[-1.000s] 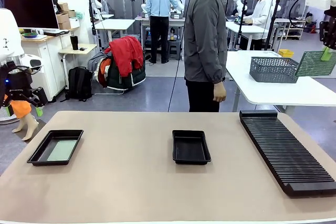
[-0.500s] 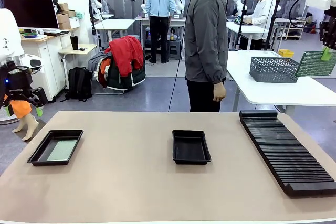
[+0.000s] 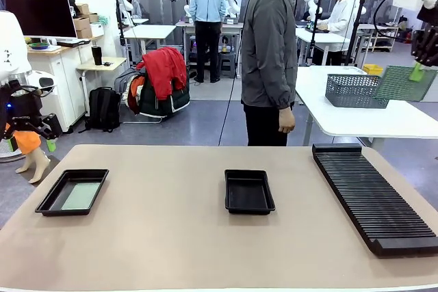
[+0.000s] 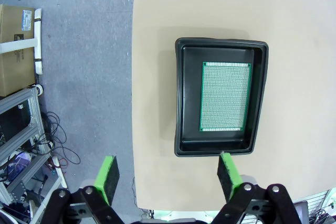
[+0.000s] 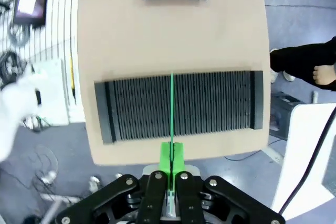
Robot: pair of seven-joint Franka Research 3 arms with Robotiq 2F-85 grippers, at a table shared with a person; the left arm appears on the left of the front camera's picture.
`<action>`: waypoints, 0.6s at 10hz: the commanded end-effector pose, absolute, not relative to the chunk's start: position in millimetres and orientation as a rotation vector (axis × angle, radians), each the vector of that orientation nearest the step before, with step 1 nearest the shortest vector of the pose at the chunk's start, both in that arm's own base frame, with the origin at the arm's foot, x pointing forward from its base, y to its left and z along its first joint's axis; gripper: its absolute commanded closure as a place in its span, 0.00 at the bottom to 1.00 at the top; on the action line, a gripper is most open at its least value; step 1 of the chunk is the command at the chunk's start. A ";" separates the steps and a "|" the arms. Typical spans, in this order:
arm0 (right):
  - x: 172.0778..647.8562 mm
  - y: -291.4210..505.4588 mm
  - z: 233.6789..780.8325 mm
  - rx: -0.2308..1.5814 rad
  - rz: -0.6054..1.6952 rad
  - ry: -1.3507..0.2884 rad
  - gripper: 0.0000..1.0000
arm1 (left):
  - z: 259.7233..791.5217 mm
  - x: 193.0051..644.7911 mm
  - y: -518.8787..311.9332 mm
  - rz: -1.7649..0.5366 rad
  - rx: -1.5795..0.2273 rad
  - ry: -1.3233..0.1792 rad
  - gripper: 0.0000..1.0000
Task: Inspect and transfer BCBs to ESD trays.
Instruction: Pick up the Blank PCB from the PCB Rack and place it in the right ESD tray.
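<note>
BCB (image 3: 400, 85), thin, stiff, probably fragile, sits edge-pinched in the clenched right tool (image 5: 171, 153) above the slotted rack (image 5: 210, 103); the released left tool (image 4: 169, 170) hovers high near a second BCB (image 4: 226, 96) in an ESD tray (image 4: 181, 98)

Table (image 3: 157, 237): the strip along the near edge is bare across the full width. There are wide bare lanes between the left tray and the centre tray, and between the centre tray and the rack.

Obstacles:
- left tray (image 3: 46, 200), near the left edge, with a BCB (image 4: 226, 96) flat on its floor
- centre tray (image 3: 250, 209), mid-table, floor bare
- ribbed rack (image 3: 373, 200), along the right edge from the far edge toward the near right corner
- person (image 3: 267, 52), just behind the far edge, with one hand (image 3: 287, 121) hanging short of the table
- left gripper (image 3: 31, 143), raised by the far left corner, jaws wide apart
- right gripper (image 3: 417, 66), high over the far right corner and well above the rack, clamped on the other BCB (image 3: 400, 83)
</note>
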State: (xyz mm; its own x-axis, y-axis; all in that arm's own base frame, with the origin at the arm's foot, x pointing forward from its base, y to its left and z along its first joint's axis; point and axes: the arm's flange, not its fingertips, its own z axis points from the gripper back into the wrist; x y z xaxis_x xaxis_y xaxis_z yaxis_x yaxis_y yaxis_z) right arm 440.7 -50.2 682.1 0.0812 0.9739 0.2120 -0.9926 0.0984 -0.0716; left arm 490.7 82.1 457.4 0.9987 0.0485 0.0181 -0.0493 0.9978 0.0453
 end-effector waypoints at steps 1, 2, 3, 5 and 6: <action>444.4 -32.8 677.1 0.217 1.226 -0.306 0.98 | 456.5 489.8 82.4 0.048 0.042 -0.020 0.00; 442.6 -18.8 669.3 0.232 1.125 -0.327 0.98 | 456.5 489.8 82.4 0.048 0.042 -0.020 0.00; 441.0 -3.2 658.8 0.244 1.011 -0.344 0.98 | 456.5 489.8 82.4 0.048 0.042 -0.020 0.00; 444.0 20.2 631.7 0.299 0.792 -0.337 0.98 | 456.5 489.8 82.4 0.048 0.042 -0.020 0.00; 444.6 33.9 616.6 0.322 0.698 -0.332 0.98 | 456.5 489.8 82.4 0.048 0.042 -0.020 0.00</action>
